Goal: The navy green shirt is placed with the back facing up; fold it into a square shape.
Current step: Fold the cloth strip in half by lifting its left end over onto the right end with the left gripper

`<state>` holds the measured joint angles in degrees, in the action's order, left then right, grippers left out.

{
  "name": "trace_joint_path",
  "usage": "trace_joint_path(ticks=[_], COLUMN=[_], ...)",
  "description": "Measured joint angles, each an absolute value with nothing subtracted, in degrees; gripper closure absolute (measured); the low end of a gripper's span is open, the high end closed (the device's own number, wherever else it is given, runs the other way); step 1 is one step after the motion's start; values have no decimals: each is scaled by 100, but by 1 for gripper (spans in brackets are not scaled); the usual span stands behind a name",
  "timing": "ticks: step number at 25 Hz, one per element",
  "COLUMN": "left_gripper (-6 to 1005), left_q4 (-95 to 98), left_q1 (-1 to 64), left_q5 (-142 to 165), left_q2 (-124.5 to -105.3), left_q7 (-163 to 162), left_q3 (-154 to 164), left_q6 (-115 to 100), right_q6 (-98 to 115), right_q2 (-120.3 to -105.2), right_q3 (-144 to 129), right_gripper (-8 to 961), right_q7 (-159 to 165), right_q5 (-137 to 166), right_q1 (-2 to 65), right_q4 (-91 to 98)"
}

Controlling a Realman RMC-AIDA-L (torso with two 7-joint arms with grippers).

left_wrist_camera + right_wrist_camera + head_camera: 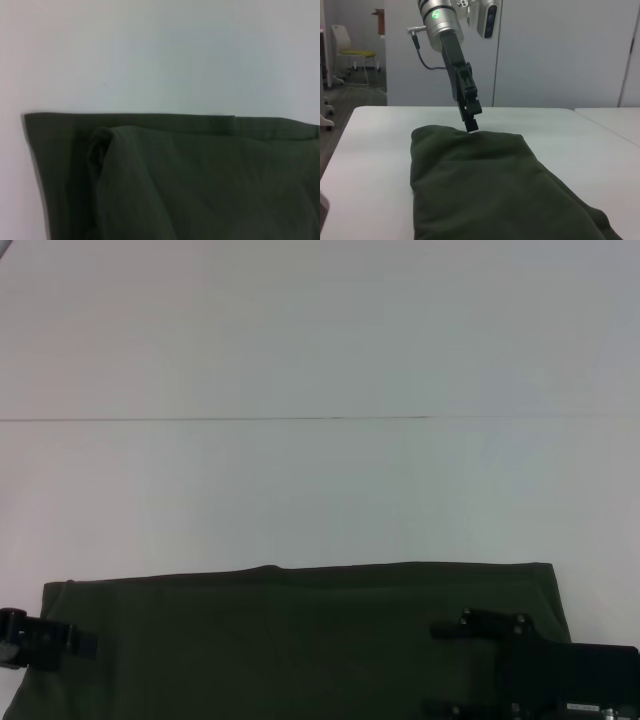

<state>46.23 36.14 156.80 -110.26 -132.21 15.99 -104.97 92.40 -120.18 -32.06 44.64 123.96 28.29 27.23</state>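
Note:
The navy green shirt (300, 640) lies as a wide folded band along the near edge of the white table (320, 490). In the left wrist view the shirt (200, 180) shows a straight far hem with a folded layer on top. The shirt (480, 185) shows as a long thick strip in the right wrist view. My left gripper (85, 642) is at the shirt's left end; in the right wrist view this left gripper (471, 125) hangs tip-down just above the far end of the cloth. My right gripper (440, 667) is over the shirt's right part, open, holding nothing.
The white table stretches far beyond the shirt, with a thin seam line (250, 419) running across it. In the right wrist view a grey wall (560, 50) and a chair (357, 55) stand behind the table.

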Motion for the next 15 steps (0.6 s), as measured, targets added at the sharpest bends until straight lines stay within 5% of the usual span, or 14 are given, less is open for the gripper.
trace_joint_path(ticks=[15], left_gripper=[207], left_q4=[4446], left_q1=[3523], left_q5=[16197], left_q2=[-11061], left_q7=[-13298], left_q3=[1657], left_q6=[-9950], right_q6=[9193], right_q2=[-12006], right_q3=[-3169], right_gripper=[133], right_q7=[4479], right_q5=[12376], right_q1=[2857], right_q4=[2663])
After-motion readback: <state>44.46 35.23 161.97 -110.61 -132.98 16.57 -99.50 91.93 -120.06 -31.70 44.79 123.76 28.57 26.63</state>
